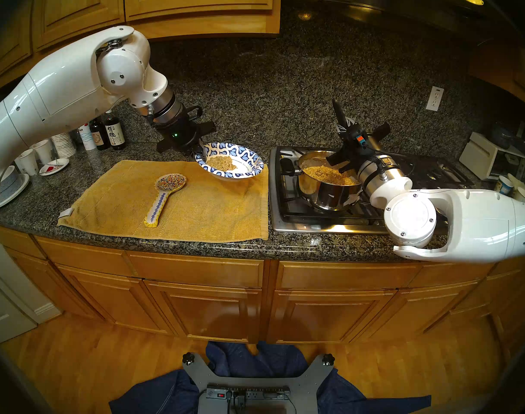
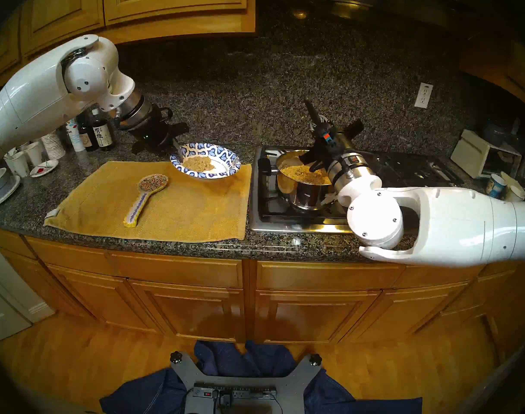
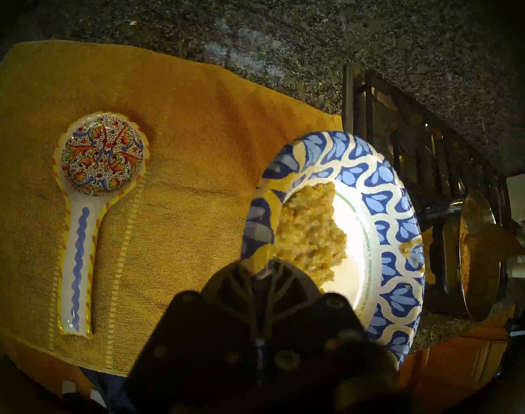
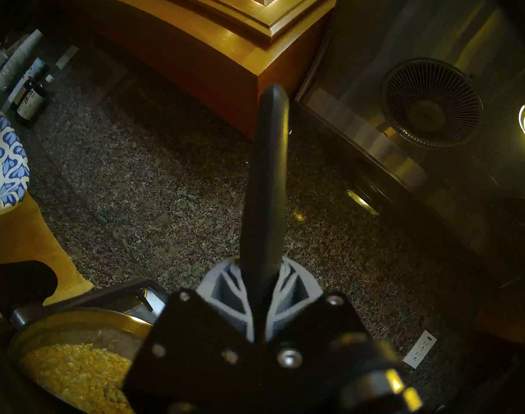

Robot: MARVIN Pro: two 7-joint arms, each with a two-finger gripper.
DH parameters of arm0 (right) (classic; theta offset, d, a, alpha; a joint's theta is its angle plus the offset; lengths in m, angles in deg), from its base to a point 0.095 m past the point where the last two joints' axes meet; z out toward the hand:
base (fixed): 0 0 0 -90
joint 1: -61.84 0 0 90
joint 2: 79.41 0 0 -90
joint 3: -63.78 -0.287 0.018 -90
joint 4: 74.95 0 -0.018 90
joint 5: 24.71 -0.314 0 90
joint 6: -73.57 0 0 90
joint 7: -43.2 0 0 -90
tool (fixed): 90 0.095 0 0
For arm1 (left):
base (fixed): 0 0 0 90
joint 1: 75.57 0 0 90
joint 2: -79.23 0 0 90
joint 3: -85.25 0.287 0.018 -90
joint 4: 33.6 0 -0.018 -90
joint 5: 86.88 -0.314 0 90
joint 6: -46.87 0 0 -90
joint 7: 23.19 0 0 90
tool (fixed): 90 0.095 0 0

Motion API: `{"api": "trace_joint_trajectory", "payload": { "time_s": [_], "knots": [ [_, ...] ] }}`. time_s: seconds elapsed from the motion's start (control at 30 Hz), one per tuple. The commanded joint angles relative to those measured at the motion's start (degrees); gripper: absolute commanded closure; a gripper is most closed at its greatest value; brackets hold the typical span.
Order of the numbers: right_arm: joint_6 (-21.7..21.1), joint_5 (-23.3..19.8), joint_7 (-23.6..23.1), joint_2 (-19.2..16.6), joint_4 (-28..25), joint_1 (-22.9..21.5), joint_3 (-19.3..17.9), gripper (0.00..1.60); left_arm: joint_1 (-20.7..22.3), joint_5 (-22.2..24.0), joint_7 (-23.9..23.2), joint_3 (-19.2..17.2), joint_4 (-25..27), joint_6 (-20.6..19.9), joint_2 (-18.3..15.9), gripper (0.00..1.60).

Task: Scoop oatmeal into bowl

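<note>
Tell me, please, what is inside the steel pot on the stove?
The steel pot holds yellow oatmeal. The right gripper is shut on a black utensil handle above it; the utensil's lower end is hidden behind the gripper, so its contents cannot be seen.

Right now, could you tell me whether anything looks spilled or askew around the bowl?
Yes. A small blob of oatmeal sits on the patterned rim of the bowl, apart from the main heap. The bowl also looks tilted, its rim pinched by the left gripper over the towel.

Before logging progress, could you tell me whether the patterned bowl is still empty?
No, a lump of oatmeal already lies in the bowl, which the left gripper grips by its rim.
</note>
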Motion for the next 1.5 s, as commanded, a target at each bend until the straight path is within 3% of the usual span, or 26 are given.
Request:
{"api": "trace_joint_trajectory", "payload": {
  "time_s": [0.0, 0.5, 0.77, 1.17, 1.47],
  "knots": [
    [1.31, 0.39, -0.25, 1.27, 0.54, -1.33, -1.53, 1.6, 4.86, -0.06, 5.9, 0.0, 0.08, 0.11, 0.31, 1.6],
    [2.97, -9.55, -3.04, 3.25, 0.09, -2.28, -3.99, 1.6, 6.0, -0.06, 5.72, 1.57, 0.04, 0.35, 0.54, 1.6],
    [5.25, -18.16, -4.85, 2.45, 0.93, -1.48, -5.45, 1.6, 6.49, -0.06, 5.6, 2.24, 0.05, 0.44, 0.62, 1.6],
    [10.77, -32.36, -5.73, 0.91, 6.3, 0.95, -7.2, 1.6, 7.09, -0.06, 5.38, 3.06, 0.05, 0.53, 0.7, 1.6],
    [13.67, -38.1, -5.94, 0.74, 7.54, 2.03, -7.6, 1.6, 7.25, -0.06, 6.12, 3.12, 0.11, 0.62, 0.8, 1.6]
  ]
}}
